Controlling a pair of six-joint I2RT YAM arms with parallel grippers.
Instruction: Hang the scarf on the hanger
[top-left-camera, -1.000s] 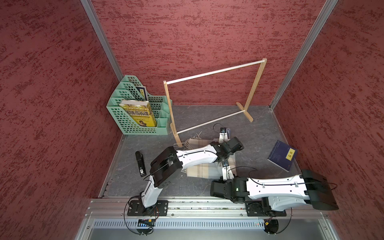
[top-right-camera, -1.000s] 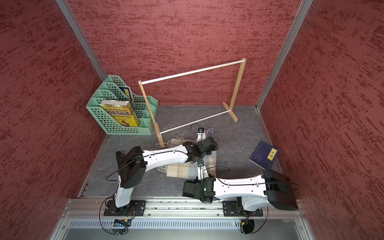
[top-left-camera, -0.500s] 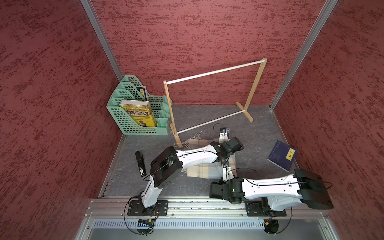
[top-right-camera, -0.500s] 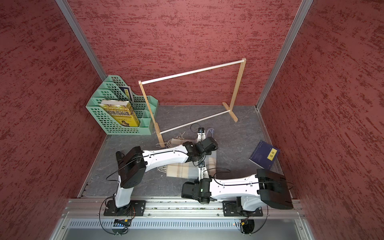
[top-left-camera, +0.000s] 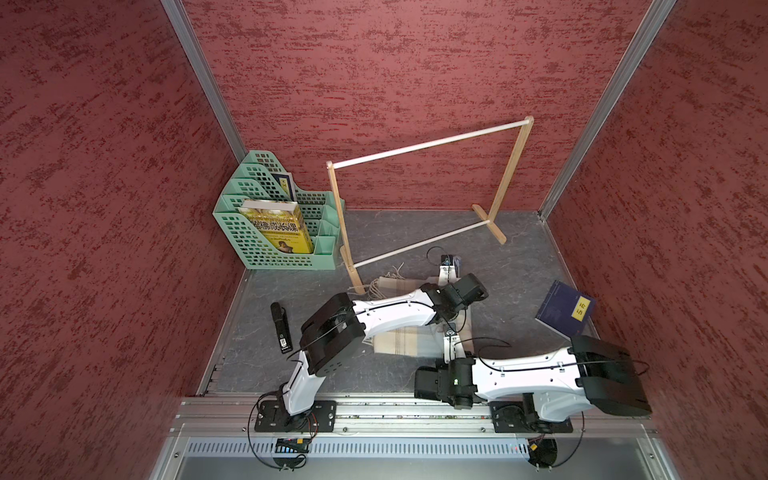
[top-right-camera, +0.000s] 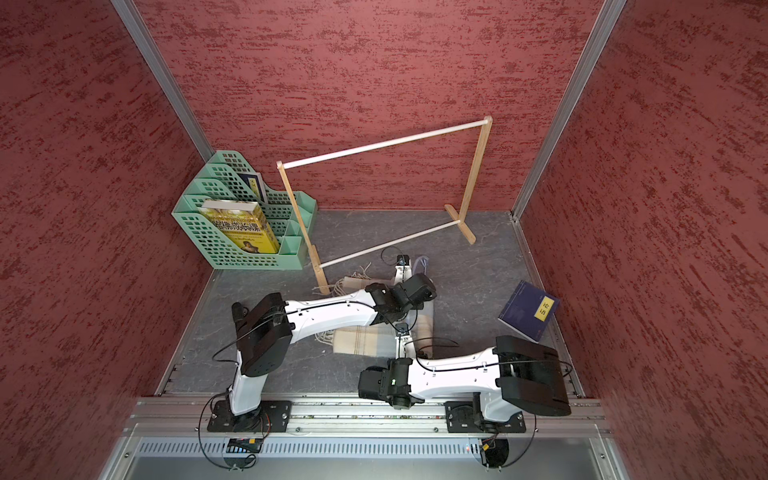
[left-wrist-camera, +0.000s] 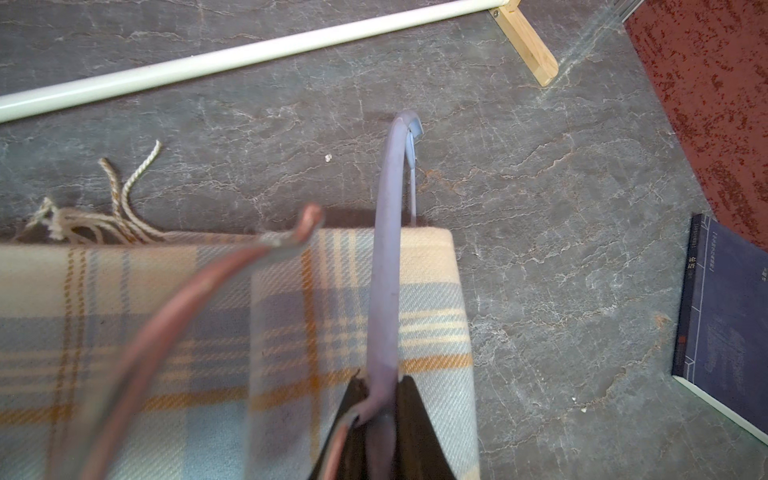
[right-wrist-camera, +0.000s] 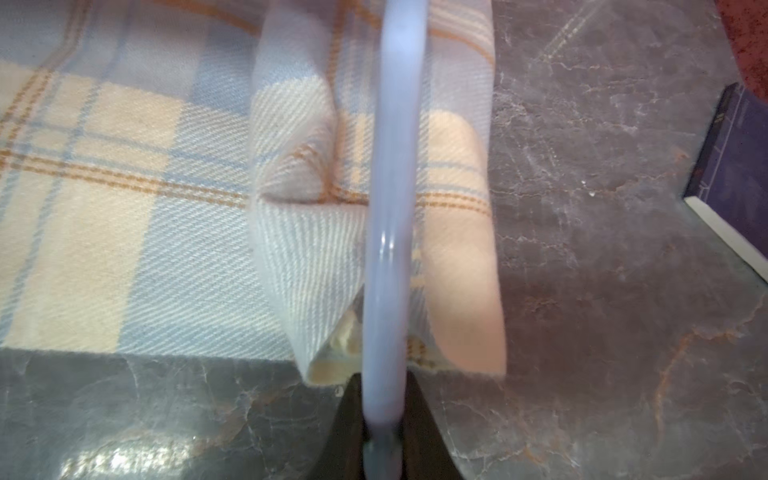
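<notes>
Both ends clamped

One scarf (top-left-camera: 399, 341), pale blue and cream plaid with tan lines and cream fringe, lies folded at 6 o'clock from the wooden rack (top-left-camera: 428, 143). One pale-blue hanger (left-wrist-camera: 388, 249) runs over it; my left gripper (left-wrist-camera: 380, 415) and right gripper (right-wrist-camera: 384, 415) each clamp it

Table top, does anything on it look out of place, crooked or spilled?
The dark blue book lies flat and askew on the table, far right, while the yellow book stands in the green file rack. Nothing looks spilled or damaged.
</notes>
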